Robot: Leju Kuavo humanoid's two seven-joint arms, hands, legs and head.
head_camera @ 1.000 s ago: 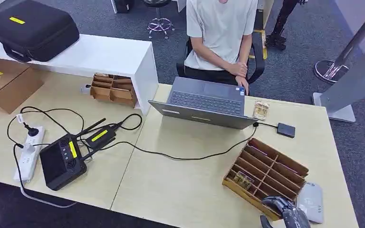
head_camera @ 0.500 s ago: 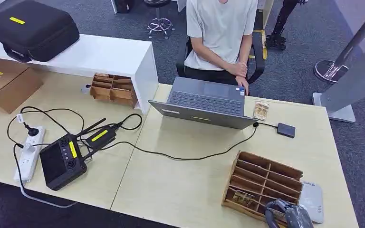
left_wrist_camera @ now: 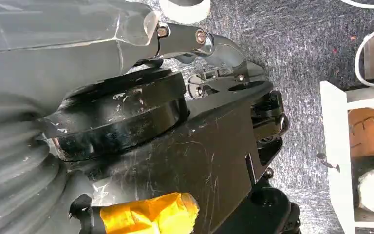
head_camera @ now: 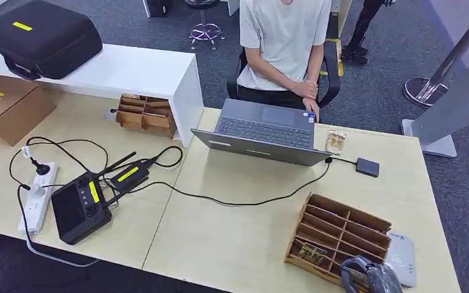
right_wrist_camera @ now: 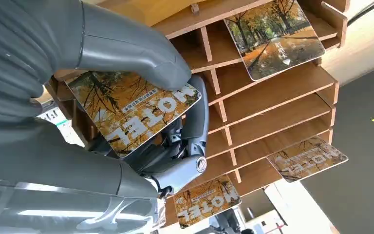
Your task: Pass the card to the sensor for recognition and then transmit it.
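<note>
My right hand (head_camera: 369, 276) is at the desk's near right edge, over the near side of a wooden slotted organizer (head_camera: 342, 227). In the right wrist view this hand (right_wrist_camera: 78, 73) pinches an autumn-print hotel card (right_wrist_camera: 131, 109) between thumb and fingers, just off the organizer (right_wrist_camera: 272, 92). Three more cards (right_wrist_camera: 275, 36) (right_wrist_camera: 307, 158) (right_wrist_camera: 207, 200) lie in its slots, and one card (head_camera: 312, 253) can be made out in the head view. The white card sensor (head_camera: 401, 256) lies flat right of the organizer, close to my hand. The left hand (left_wrist_camera: 53, 29) hangs low, its fingers unclear.
A person sits behind an open laptop (head_camera: 262, 129) across the desk. A card (head_camera: 335, 141) and a small black box (head_camera: 367, 166) lie right of the laptop, with a cable running across. A controller (head_camera: 79, 207), a power strip (head_camera: 36, 195) and a second organizer (head_camera: 146, 114) are on the left.
The wooden organizer has turned and slid toward the near edge, closer to the sensor. My right hand has stayed at the bottom of the head view.
</note>
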